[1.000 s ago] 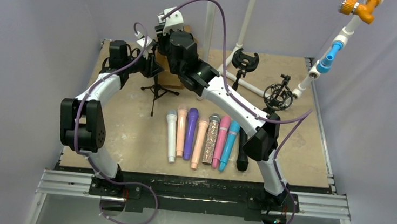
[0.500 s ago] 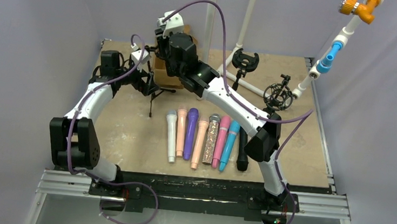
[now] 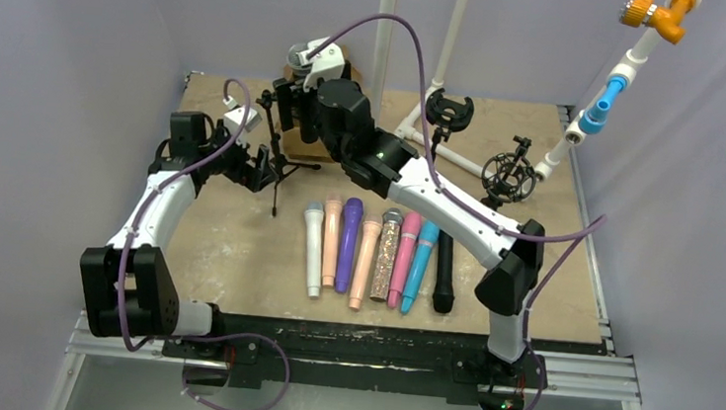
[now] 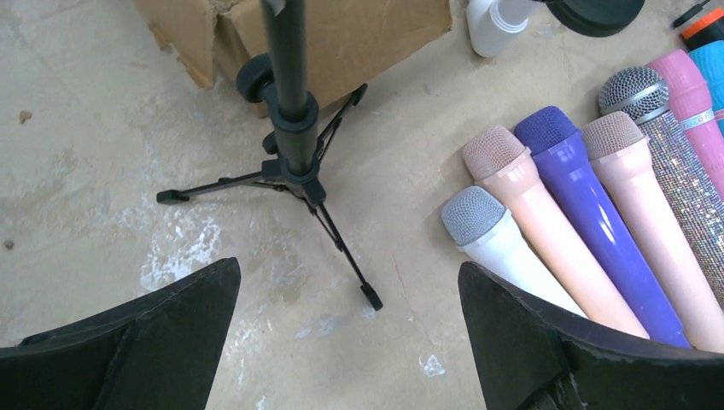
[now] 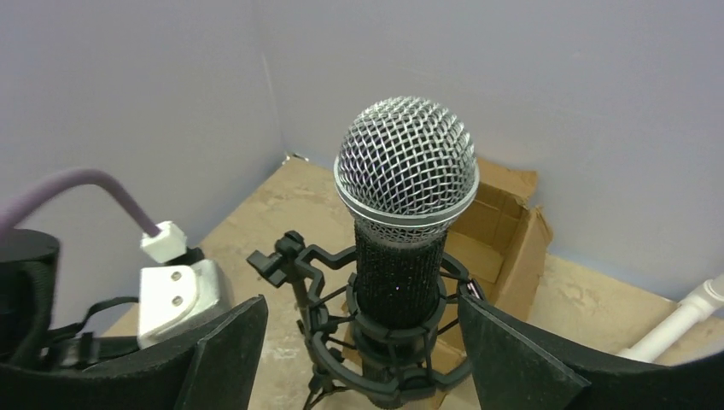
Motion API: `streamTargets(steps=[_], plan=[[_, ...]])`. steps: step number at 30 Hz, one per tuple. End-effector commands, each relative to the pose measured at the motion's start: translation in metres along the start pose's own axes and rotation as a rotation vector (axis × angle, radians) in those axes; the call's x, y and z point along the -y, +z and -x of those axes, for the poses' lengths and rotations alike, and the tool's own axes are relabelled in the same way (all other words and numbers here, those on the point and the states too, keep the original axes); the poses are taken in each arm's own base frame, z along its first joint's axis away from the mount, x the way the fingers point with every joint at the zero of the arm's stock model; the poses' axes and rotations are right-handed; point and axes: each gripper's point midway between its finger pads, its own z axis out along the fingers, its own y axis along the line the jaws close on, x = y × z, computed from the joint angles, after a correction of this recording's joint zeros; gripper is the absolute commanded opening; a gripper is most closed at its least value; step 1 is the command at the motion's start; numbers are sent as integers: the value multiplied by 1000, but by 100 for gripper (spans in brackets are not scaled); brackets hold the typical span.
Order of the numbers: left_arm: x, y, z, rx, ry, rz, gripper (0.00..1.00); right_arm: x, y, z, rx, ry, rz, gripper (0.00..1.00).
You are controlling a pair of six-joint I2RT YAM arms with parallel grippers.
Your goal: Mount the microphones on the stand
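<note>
Jaws of left gripper [image 4: 350, 303] wide apart, empty, above stand [image 4: 289, 102] feet. Black mic [image 5: 399, 256], silver mesh head, sits upright in shock mount [image 5: 324, 350] on stand. Right gripper [image 5: 365, 346]: jaws apart either side of it, not clamping. Row of mics [image 3: 375, 251] on table [image 3: 551, 281], right of stand: white, peach, purple, peach, glitter, pink, blue, black. Likely stiff, light, smooth, easy to roll; hold at mid-body, not mesh.

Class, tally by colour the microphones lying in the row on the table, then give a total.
white microphone: 1
peach microphones: 2
purple microphone: 1
silver glitter microphone: 1
pink microphone: 1
blue microphone: 1
black microphone: 1
Total: 8
</note>
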Motion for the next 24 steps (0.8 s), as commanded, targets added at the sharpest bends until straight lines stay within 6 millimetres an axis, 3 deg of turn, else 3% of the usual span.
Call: streamTargets(steps=[1, 4, 6, 8, 12, 14, 17, 24], plan=[[-6, -16, 10, 21, -48, 38, 100, 10, -47, 71, 120, 87, 22, 87], [-4, -26, 16, 28, -83, 33, 100, 25, -66, 81, 112, 88, -13, 88], [0, -35, 19, 28, -93, 28, 100, 38, -81, 78, 92, 91, -40, 83], [6, -44, 22, 26, -88, 26, 100, 65, -101, 73, 75, 75, -122, 78], [20, -60, 22, 10, -95, 20, 100, 129, -123, 41, -9, 82, -301, 67], [26, -65, 23, -2, -109, 13, 100, 174, -124, 26, -56, 131, -393, 62], [31, -71, 24, -20, -129, 2, 100, 214, -119, 14, -100, 145, -479, 58], [35, -75, 17, -36, -123, 13, 100, 255, -77, -9, -207, 138, -559, 57]])
